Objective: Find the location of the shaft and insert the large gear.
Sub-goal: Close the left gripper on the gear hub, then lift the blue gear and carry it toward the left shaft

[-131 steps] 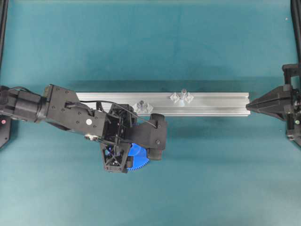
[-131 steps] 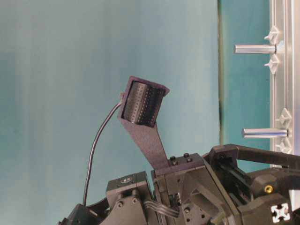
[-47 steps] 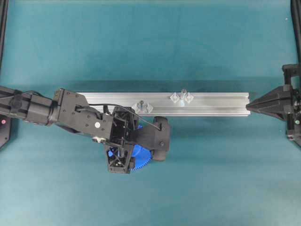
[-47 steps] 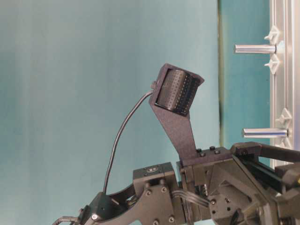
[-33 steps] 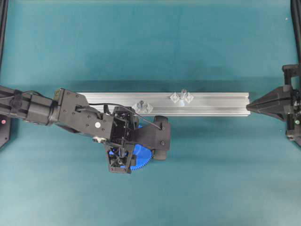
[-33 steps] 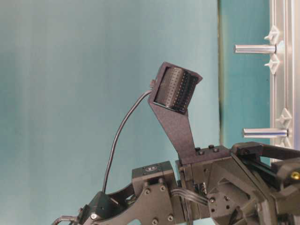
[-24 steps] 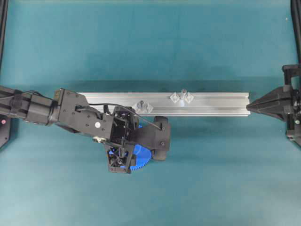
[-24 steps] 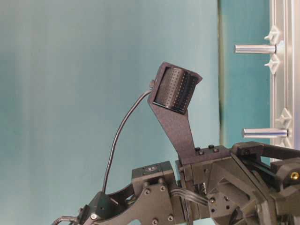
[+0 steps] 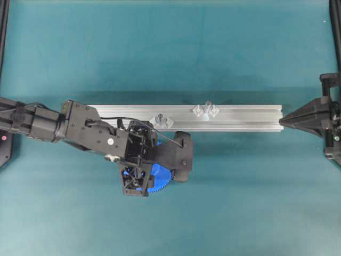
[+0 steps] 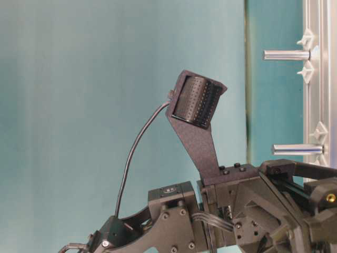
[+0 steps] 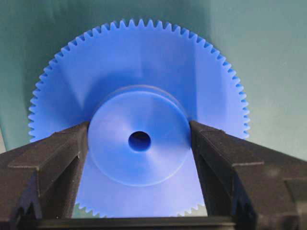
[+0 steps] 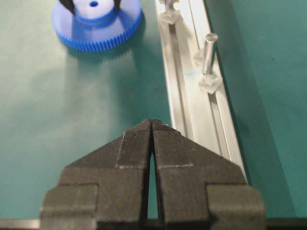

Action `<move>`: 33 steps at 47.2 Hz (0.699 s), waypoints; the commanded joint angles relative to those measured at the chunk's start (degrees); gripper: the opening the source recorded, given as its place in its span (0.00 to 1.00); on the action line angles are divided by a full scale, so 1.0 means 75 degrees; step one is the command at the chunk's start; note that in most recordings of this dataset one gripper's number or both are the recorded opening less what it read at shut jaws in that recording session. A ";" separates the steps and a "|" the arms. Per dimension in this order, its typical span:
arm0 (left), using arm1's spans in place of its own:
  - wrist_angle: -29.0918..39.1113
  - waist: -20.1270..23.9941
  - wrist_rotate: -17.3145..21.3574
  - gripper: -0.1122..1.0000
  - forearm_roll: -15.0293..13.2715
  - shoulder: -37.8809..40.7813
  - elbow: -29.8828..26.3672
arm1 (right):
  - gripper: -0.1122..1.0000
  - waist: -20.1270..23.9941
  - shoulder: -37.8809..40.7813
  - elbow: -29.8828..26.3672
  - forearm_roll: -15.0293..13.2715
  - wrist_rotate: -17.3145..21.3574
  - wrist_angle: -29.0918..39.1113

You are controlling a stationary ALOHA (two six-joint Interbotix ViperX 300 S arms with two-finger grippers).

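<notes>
The left pincer [image 11: 139,143] has just clamped onto the hub of the large gear [image 11: 139,91], so carrying it to the shaft [image 9: 208,105] comes next.

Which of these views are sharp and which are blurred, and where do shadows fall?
Left wrist view: the large gear is sharp, while the near fingers of the left hand are soft. Right wrist view: the right hand is fairly sharp; the gear throws a soft shadow on the cloth and the far shaft is mildly blurred. Overhead view: even light, with a dim shadow behind the rail.
</notes>
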 commanded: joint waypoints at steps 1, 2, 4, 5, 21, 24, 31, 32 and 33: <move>-0.0059 -0.0047 0.0012 0.74 0.0012 -0.0094 -0.0105 | 0.11 -0.0012 0.0035 -0.0082 0.0012 0.0059 -0.0035; -0.0059 -0.0047 0.0012 0.74 0.0012 -0.0105 -0.0129 | 0.11 -0.0012 0.0035 -0.0082 0.0012 0.0070 -0.0035; -0.0059 -0.0047 0.0023 0.74 0.0012 -0.0141 -0.0152 | 0.11 -0.0012 0.0035 -0.0070 0.0012 0.0059 -0.0035; -0.0059 -0.0047 0.0012 0.74 0.0012 -0.0152 -0.0176 | 0.11 -0.0012 0.0035 -0.0082 0.0012 0.0070 -0.0035; -0.0082 -0.0035 0.0023 0.74 0.0012 -0.0293 -0.0387 | 0.11 -0.0012 0.0035 -0.0094 0.0012 0.0059 -0.0035; -0.0059 -0.0047 0.0035 0.74 0.0012 -0.0328 -0.0445 | 0.11 -0.0012 0.0035 -0.0082 0.0012 0.0059 -0.0035; 0.0164 -0.0047 0.0035 0.74 0.0012 -0.0469 -0.0621 | 0.11 -0.0012 0.0035 -0.0082 0.0012 0.0059 -0.0023; 0.0211 -0.0047 0.0035 0.74 0.0012 -0.0492 -0.0656 | 0.11 -0.0012 0.0035 -0.0082 0.0012 0.0059 -0.0035; 0.0270 -0.0047 0.0047 0.74 0.0012 -0.0516 -0.0691 | 0.11 -0.0012 0.0035 -0.0082 0.0012 0.0059 -0.0035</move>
